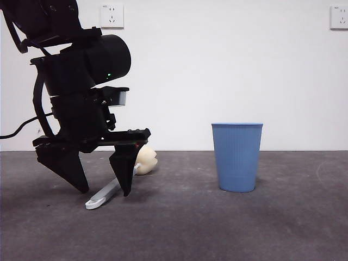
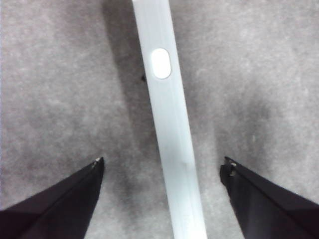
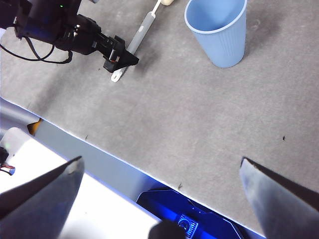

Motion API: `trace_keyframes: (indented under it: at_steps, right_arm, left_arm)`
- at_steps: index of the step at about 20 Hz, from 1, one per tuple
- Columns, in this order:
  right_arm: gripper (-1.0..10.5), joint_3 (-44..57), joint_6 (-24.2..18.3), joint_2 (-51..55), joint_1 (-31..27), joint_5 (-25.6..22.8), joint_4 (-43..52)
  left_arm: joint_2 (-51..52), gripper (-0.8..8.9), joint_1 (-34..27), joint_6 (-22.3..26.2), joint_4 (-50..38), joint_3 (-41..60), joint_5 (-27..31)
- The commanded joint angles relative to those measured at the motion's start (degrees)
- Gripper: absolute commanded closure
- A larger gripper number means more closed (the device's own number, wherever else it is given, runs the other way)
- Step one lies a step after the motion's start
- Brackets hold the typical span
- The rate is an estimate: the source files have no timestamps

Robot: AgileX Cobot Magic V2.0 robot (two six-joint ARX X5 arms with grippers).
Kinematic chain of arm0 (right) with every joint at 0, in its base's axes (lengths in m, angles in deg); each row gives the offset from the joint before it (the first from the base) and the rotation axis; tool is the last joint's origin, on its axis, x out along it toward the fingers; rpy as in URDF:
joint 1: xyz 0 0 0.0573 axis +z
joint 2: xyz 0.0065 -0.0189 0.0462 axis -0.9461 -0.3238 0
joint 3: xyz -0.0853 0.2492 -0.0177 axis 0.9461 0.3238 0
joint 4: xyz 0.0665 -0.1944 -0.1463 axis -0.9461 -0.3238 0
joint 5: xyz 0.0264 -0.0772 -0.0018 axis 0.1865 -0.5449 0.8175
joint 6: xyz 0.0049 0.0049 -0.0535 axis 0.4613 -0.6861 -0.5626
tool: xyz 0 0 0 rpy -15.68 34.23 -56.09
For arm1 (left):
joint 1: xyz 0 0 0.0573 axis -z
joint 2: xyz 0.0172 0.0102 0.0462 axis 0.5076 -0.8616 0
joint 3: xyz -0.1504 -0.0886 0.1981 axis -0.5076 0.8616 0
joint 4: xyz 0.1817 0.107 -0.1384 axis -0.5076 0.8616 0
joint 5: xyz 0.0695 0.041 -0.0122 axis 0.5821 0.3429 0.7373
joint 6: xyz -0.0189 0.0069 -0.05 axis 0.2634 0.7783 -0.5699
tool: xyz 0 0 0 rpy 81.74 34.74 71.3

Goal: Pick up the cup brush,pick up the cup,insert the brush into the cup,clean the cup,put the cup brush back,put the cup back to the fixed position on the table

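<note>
Cup brush [image 1: 111,191] flat on the dark grey worktop [image 1: 217,228], well to one side of the cup [image 1: 237,156] and apart from it. Grey handle running at a slant, white looped end nearest the front camera, cream-yellow sponge head [image 1: 145,160] farthest back, close to where the worktop meets the white wall [image 1: 217,70]. Seen from the left wrist camera as a pale grey bar [image 2: 172,139] with an oval white inset, lying between the two black jaws without touching either.

Left end effector [image 1: 104,190] lowered over the brush handle, released, jaws spread wide on either side of it, tips near the worktop or on it, hard to tell which. In the front view one jaw tip crossing in front of the handle, the other standing clear on the far side from the cup. Same end effector visible in the right wrist view [image 3: 117,59] as a dark shape over the brush [image 3: 139,32].

Cup upright on the worktop, mouth up, light blue and ribbed, smooth band at the rim; inside looking bare in the right wrist view [image 3: 219,30].

Right end effector [image 3: 159,169] well away from the cup, held high above the worktop's near edge, released, jaws far apart, gripping nothing.

Two white wall sockets [image 1: 112,16] high on the wall behind.
</note>
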Motion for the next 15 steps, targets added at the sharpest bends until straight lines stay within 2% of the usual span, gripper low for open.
trace_keyframes:
  at_steps: [1,6,11,15]
  right_arm:
    - [3.2,-0.17,0.37,0.02,0.09,0.07,0.31]
    - [3.2,-0.17,0.37,0.02,0.09,0.07,0.33]
    - [3.2,-0.17,0.50,0.02,0.09,0.13,0.09]
    - [3.2,-0.17,3.13,-1.03,0.09,0.26,0.50]
  left_arm:
    - [-1.01,5.99,0.46,-1.16,0.46,0.20,-0.44]
    - [-1.01,8.23,1.33,-1.16,0.96,0.20,-1.16]
    - [-0.15,8.22,1.18,-0.74,3.85,0.20,-2.27]
    - [4.61,8.22,1.11,1.66,5.20,0.20,-2.16]
